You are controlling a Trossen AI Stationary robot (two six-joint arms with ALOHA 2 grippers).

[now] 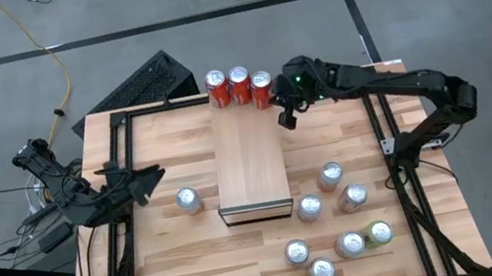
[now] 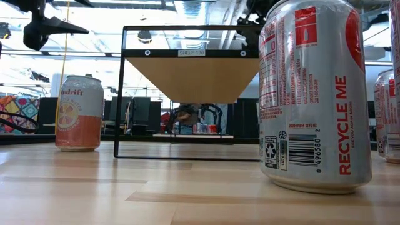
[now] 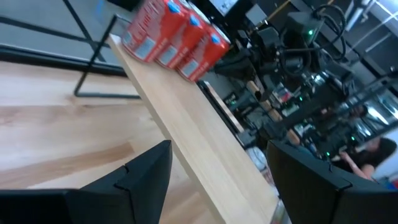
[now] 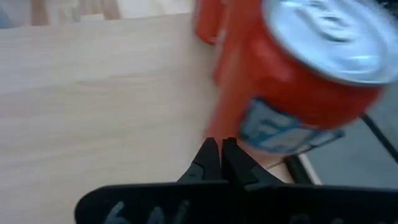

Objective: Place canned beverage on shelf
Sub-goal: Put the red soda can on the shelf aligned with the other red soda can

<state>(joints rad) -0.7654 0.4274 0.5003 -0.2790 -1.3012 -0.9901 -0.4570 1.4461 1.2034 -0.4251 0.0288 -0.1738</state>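
Observation:
The shelf (image 1: 248, 163) is a raised light-wood plank in the middle of the table. Three red cans (image 1: 240, 84) stand upright in a row at its far end, also seen in the left wrist view (image 3: 177, 37). My right gripper (image 1: 285, 117) hangs shut just right of and nearer than the rightmost red can (image 4: 298, 81), slanting down toward the shelf top. Its closed fingertips (image 4: 219, 152) hold nothing. My left gripper (image 1: 147, 181) waits open at the table's left side, level and pointing at the shelf (image 3: 205, 143).
One silver-topped can (image 1: 188, 201) stands left of the shelf. Several more cans (image 1: 331, 176) are grouped on the table's near right, one of them green (image 1: 378, 232). Black frame rails (image 1: 392, 148) run along both sides. A black wedge-shaped block lies beyond the far edge.

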